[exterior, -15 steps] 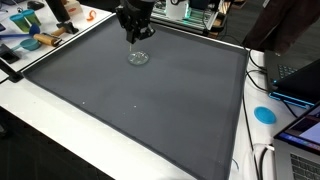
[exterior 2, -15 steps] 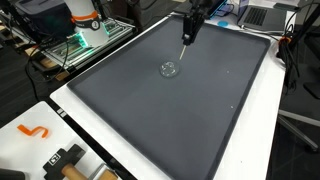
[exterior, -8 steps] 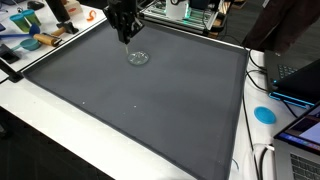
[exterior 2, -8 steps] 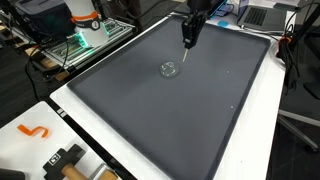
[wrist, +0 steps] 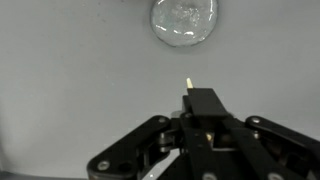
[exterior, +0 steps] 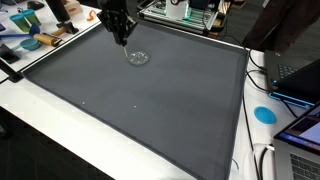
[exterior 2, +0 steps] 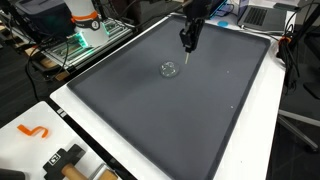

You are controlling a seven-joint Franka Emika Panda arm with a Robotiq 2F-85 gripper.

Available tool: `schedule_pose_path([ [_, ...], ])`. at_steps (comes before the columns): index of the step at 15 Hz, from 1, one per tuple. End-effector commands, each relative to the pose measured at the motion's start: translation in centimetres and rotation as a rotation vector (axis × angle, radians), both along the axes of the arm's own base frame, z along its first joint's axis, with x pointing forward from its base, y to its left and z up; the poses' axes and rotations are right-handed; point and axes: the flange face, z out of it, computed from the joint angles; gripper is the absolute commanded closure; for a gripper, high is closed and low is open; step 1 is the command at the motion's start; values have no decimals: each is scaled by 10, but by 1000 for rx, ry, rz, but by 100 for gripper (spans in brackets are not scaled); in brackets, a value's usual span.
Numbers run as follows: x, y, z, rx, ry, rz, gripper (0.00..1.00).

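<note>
Cluttered lab, benches and gear all round. Dark grey mat (exterior: 150, 110) covered most of a white table (exterior: 60, 125). Small clear round dish (exterior: 138, 57) sat on the mat near its far edge, alone. Gripper (exterior: 120, 38) hung above the mat just beside the dish, not touching it, off to the dish's near-edge side. From the wrist view the dish (wrist: 183, 22) lay straight ahead of the gripper (wrist: 203, 100), a little to one side of its line. Dish round, so no long axis. Jaws were pressed together, seemingly pinching a thin pale stick (wrist: 187, 84); only its tip showed. Blue disc (exterior: 264, 113) lay well away from the dish on the table.
</note>
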Motion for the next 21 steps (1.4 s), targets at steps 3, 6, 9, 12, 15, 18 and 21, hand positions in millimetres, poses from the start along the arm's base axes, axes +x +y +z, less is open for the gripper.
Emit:
schedule_pose_path([
  [3,-19,-30,0,159,-13,59,97],
  [6,-26,-44,-2,238,-17,100,97],
  [9,-13,-41,-3,193,-11,80,87],
  [12,-13,-37,-2,193,-11,85,87],
  [15,-13,-37,-2,194,-11,85,97],
  [18,-14,-41,5,265,-25,101,97],
  [21,-14,-44,9,335,-37,121,97],
])
